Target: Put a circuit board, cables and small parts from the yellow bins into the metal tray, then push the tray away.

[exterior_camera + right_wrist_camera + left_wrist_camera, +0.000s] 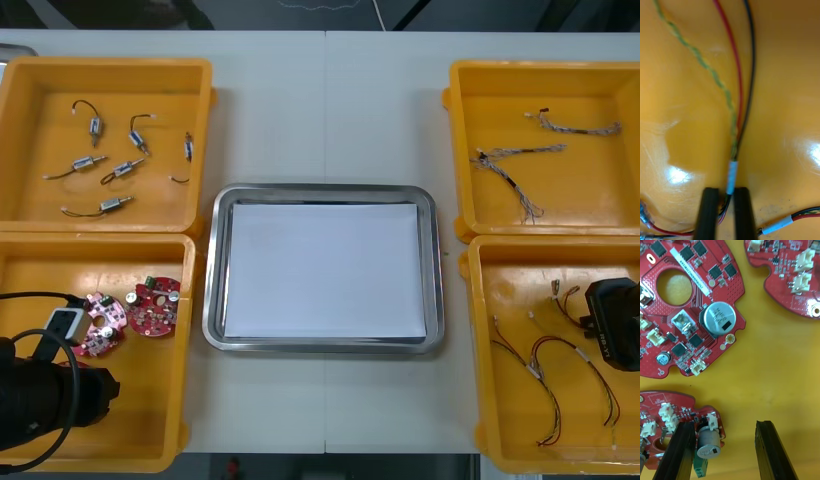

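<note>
The fingers of the right gripper (726, 189) pinch the red and yellow cable (738, 93) at its white sleeve (732, 174), low in the near right yellow bin (520, 455). The left gripper (724, 424) has its fingers spread apart over a circuit board (681, 405) in the near left bin (150, 420). The metal tray (320, 190), white inside, sits mid-desk (320, 90).

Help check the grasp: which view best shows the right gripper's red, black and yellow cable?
Right wrist view: the red, black and yellow cable sits close-up between the fingers of the right gripper. Front view: far-off strands. Left wrist view: round red circuit boards.
</note>
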Controlling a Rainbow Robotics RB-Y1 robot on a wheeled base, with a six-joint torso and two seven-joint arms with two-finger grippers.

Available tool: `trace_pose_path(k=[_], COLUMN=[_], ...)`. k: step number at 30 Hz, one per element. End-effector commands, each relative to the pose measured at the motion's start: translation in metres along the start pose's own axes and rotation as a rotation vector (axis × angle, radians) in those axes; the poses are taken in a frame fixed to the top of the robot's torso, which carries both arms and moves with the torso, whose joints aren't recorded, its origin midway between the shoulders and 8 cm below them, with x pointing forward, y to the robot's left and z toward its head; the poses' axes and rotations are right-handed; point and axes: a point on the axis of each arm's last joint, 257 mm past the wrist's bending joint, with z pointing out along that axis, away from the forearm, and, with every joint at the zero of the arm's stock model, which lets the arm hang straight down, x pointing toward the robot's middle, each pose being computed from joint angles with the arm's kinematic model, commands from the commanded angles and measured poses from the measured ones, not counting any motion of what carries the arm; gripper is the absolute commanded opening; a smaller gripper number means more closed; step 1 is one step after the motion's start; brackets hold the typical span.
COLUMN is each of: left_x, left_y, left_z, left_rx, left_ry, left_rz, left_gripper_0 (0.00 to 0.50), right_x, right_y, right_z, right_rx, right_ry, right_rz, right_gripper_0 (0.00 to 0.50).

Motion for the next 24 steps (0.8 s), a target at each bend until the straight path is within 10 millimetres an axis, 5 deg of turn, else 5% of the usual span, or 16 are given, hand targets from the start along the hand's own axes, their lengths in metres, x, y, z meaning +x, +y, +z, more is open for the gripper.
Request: trace_pose_path(k=[1,5,7,9,10,16,24], left_x=[0.025,0.026,0.026,0.027,0.027,0.026,0.015], left_y=[0.001,0.002,0.003,0.003,0.003,0.002,0.011], left_z=[0.004,0.004,0.004,0.004,0.004,0.004,-0.008], left_rx=[-0.006,-0.01,-0.011,-0.013,-0.012,-0.011,-0.035], left_ry=[0.037,0.037,0.038,0.039,0.039,0.037,0.034], left_rz=[0.033,0.045,0.05,0.056,0.057,0.065,0.073], left_gripper_0=[0.462,0.46,0.336,0.066,0.007,0.0,0.0], right_x=[0.01,0.007,0.005,-0.001,-0.004,-0.027,-0.035], right_y=[-0.019,-0.016,-0.013,-0.009,-0.01,-0.003,-0.004], right_z=[0.011,0.007,0.002,-0.012,-0.016,-0.071,-0.124], right_rx=[0.025,0.013,0.007,-0.001,0.002,-0.007,0.018], right_ry=[0.012,0.009,0.004,-0.008,-0.012,-0.077,-0.139], right_rz=[0.008,0.01,0.012,0.011,0.012,-0.026,-0.161], right_gripper_0=[0.0,0.0,0.0,0.0,0.0,0.0,0.0])
